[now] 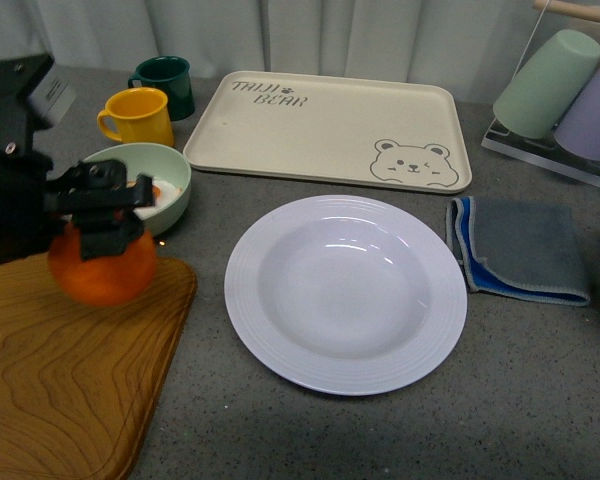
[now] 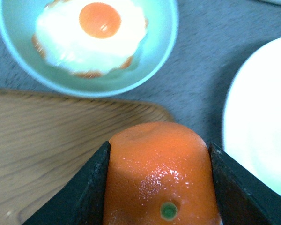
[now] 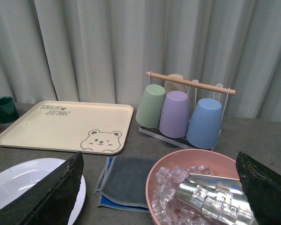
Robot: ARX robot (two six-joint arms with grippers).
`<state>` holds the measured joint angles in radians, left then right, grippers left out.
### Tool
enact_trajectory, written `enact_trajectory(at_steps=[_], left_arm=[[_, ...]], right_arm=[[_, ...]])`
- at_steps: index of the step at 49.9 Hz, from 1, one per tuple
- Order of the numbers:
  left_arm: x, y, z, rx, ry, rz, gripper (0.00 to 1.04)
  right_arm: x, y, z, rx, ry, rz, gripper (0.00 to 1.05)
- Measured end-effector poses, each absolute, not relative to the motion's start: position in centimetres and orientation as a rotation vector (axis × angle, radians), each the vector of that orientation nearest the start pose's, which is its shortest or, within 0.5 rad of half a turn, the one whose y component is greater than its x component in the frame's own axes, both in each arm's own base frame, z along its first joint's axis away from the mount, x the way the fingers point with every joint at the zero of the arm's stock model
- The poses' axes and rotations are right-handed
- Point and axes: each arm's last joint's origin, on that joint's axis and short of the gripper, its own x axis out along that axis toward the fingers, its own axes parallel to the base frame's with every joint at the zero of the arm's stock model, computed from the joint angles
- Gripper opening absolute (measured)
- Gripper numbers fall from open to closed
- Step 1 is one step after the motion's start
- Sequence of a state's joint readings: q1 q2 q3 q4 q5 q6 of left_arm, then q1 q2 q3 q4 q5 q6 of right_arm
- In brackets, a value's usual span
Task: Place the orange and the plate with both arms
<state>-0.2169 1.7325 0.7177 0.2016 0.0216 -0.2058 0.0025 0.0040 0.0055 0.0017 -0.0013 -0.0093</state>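
Observation:
My left gripper [image 1: 105, 215] is shut on the orange [image 1: 102, 265], holding it just above the corner of a wooden board [image 1: 70, 380] at the left. In the left wrist view the orange [image 2: 159, 173] fills the gap between both black fingers [image 2: 84, 192], its green stem dot facing the camera. The white ridged plate [image 1: 270, 330] lies empty on the grey table to the right of the orange. My right gripper [image 3: 159, 161] is open with nothing between its fingers, held level short of a pink bowl of ice; the plate's edge [image 3: 18, 183] shows beside it. The right arm is outside the front view.
A pale green bowl [image 1: 175, 195] holding a fried egg [image 2: 91, 33] stands just behind the orange. Yellow [image 1: 140, 117] and dark green [image 1: 167, 82] mugs, a cream bear tray [image 1: 330, 125], a grey-blue cloth [image 1: 520, 250], a cup rack [image 3: 182, 110] and the pink ice bowl [image 3: 178, 157] surround the plate.

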Motion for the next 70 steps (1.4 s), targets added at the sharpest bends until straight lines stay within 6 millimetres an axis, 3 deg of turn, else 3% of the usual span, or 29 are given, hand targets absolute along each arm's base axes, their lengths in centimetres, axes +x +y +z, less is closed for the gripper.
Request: enact_trajectory(at_steps=[7, 14, 38, 58, 70], left_arm=[[30.8, -9.6, 13.1, -0.084, 0.778, -0.211, 0.53], [31.2, -12.2, 13.2, -0.063, 0.771, -0.276, 0.53], [33.7, -20.9, 9.4, -0.033, 0.767, -0.392, 0.53], [33.7, -22.6, 6.7, -0.015, 0.829, -0.392, 0.53], [33.6, -22.0, 7.4, -0.033, 0.817, -0.384, 0.96]], right_arm=[[9.8, 0.0, 16.5, -0.009, -0.003, 0.004, 0.95], [9.8, 0.0, 16.5, -0.009, -0.003, 0.004, 0.95], [9.8, 0.0, 16.5, -0.009, -0.003, 0.004, 0.95], [9.8, 0.0, 16.5, -0.009, -0.003, 0.004, 0.95], [9.8, 0.0, 16.5, -0.009, -0.003, 0.004, 0.95]])
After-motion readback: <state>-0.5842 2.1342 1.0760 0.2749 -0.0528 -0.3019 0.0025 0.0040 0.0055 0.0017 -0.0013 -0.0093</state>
